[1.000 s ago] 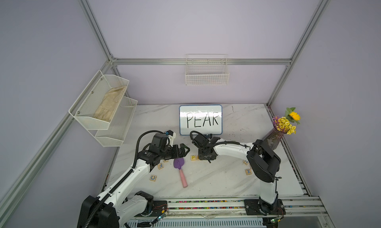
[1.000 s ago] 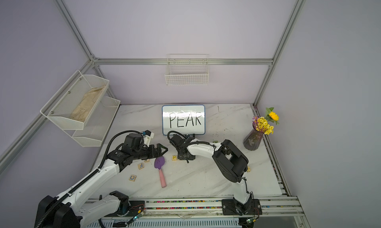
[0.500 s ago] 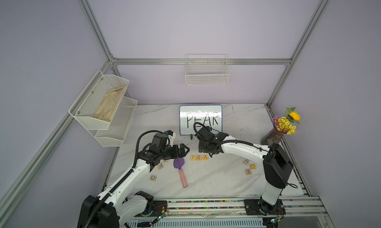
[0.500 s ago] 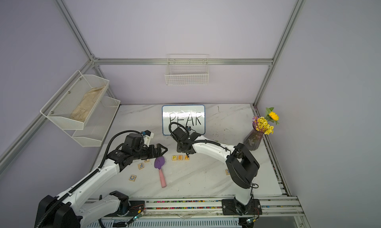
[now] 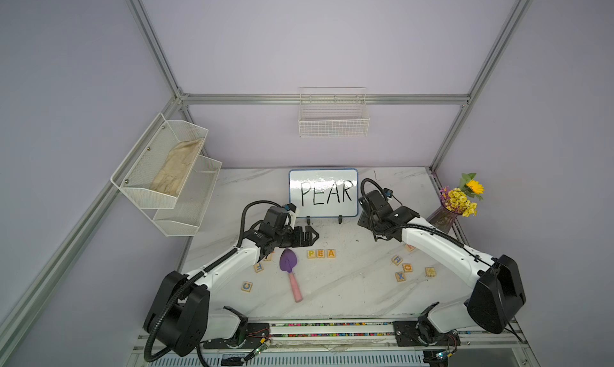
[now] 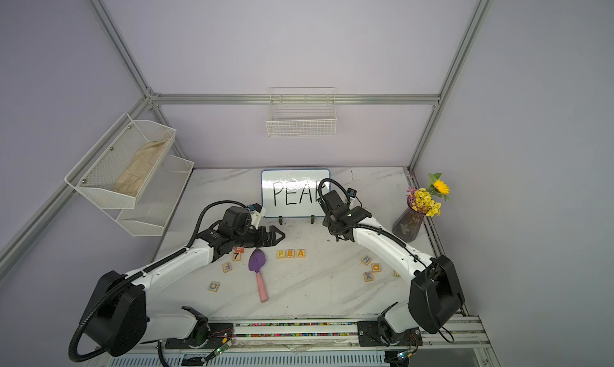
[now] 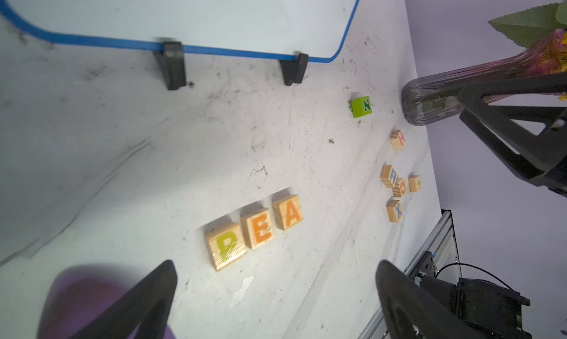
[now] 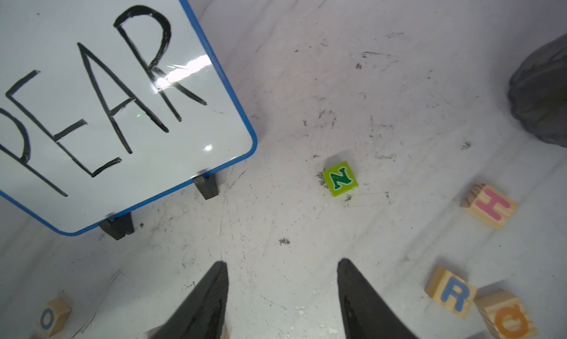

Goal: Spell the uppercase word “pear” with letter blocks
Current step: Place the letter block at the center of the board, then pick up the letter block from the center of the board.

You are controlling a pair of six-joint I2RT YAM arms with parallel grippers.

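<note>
Scuffed marble tabletop [image 5: 349, 282], lilac walls [image 5: 299, 49]; letter blocks [image 5: 320, 253] read PEA; left hand [image 7: 276, 263] and right hand [image 8: 282, 262] both released, empty.

Letters: P block [image 7: 226, 245] yellow; E block [image 7: 257, 231], A block [image 7: 288, 213] orange; R block [image 7: 389, 176] blue. N cube [image 7: 361, 106] solid green.

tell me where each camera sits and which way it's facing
top views: high above the arms' bases, looking down on the table and whiteboard; left arm and right arm show.
left wrist: on the left arm, looking low past the P, E, A row toward the vase; left tool open.
right wrist: on the right arm, looking down at the green N block and R block; right tool open.
shared: both wrist views show the whiteboard, N and R.
</note>
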